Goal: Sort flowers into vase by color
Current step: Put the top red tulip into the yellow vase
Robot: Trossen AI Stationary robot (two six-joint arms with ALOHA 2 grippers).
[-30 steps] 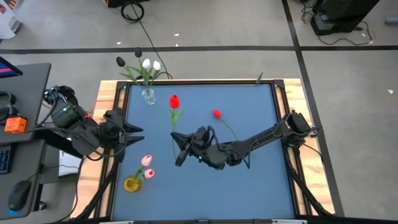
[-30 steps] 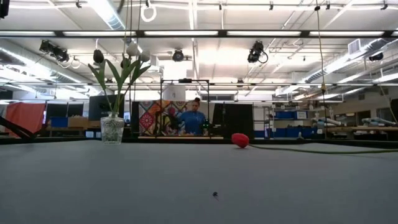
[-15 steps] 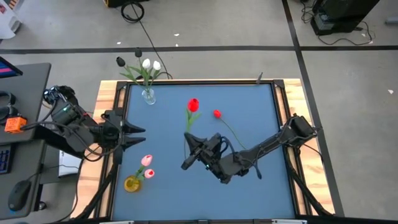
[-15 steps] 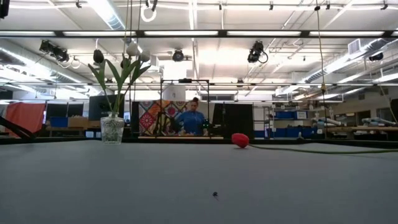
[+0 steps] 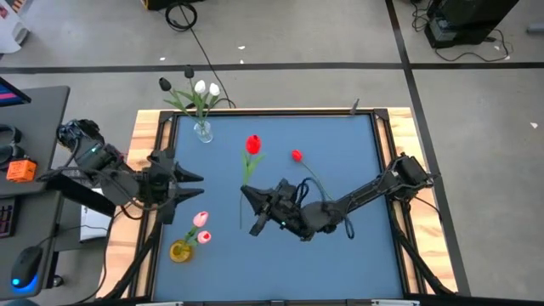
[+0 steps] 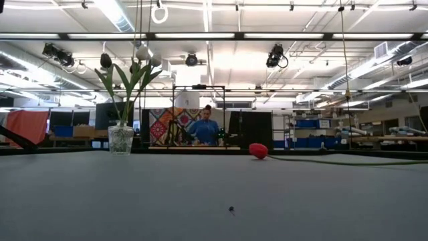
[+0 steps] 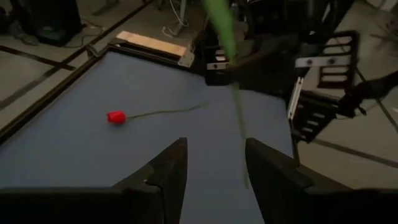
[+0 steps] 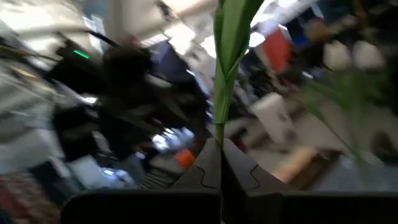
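High view, step: right claw (image 5: 252,202), near the worktop (image 5: 357,255) centre, is pinched shut on the lower stem of a red tulip (image 5: 252,144), whose head stands toward 12 o'clock of it; I judge this the carry stage, with the flower lifted and no vase for reds yet begun.
High view, next move: no third vase shows, so where red goes I cannot tell; the stem end would need lining up over a narrow mouth before release.
High view, left arm: left claw (image 5: 189,181) waits at the 9 o'clock edge, fingers spread, holding nothing.
High view, counts: two vases; clear glass vase (image 5: 202,130) at 11 o'clock holds two white tulips (image 5: 206,88) and two dark tulips (image 5: 164,84); yellow vase (image 5: 181,252) at 8 o'clock holds two pink tulips (image 5: 201,227); two red tulips in all, the second one, the loose red tulip (image 5: 297,156), lying flat at 1 o'clock of the right claw.
Low view: clear glass vase (image 6: 121,140) with its stems stands left; loose red tulip (image 6: 258,150) lies on the worktop; a person (image 6: 206,130) stands far behind.
Left wrist view: both fingers (image 7: 168,171) apart and empty; loose red tulip (image 7: 115,117) beyond; held green stem (image 7: 227,37) crosses in front.
Right wrist view: claw closed around the green stem (image 8: 227,56).
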